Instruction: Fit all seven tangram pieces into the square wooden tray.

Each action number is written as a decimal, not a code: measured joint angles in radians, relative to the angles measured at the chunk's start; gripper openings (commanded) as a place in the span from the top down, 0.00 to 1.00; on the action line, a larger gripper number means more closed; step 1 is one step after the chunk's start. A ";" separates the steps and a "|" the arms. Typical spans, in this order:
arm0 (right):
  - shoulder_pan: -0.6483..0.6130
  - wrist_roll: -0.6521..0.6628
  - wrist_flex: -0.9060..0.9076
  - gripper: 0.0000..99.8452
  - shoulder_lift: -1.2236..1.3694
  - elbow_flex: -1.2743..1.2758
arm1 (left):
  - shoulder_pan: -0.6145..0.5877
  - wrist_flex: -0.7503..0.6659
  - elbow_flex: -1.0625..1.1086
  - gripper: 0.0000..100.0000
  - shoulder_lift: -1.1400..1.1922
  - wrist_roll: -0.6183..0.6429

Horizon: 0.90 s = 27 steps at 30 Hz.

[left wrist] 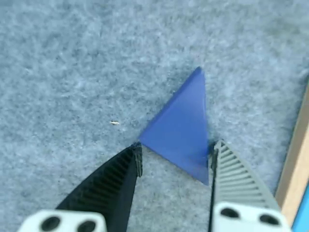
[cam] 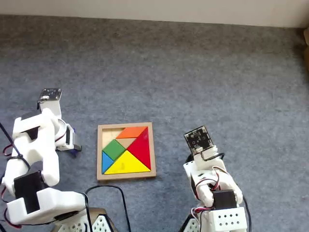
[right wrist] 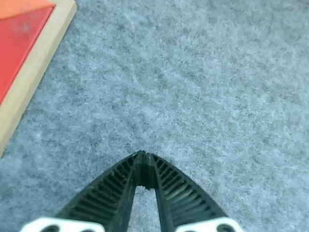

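Bright, even, diffuse light across the carpet [cam: 203,72] around the wooden tray [cam: 126,176]; shadows soft and faint; pale sheen on the blue triangle [left wrist: 181,125] beside it.

Both arms are white shells around black servo blocks, the left arm [cam: 36,159] at eight o'clock in the high view, the right arm [cam: 212,193] at five o'clock, with red and black cables [cam: 206,182] looping at their joints. The left gripper [left wrist: 176,144] pairs one black ribbed finger with a pale grey one; the right gripper [right wrist: 143,155] has two black ones.
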 measured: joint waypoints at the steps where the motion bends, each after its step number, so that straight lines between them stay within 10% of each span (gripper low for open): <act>1: 0.000 0.000 0.000 0.99 0.000 0.000 | 0.006 0.000 0.000 0.83 0.000 0.000; 27: 0.000 0.000 0.000 0.99 0.000 0.000 | -0.012 0.087 -0.133 0.70 0.000 -0.002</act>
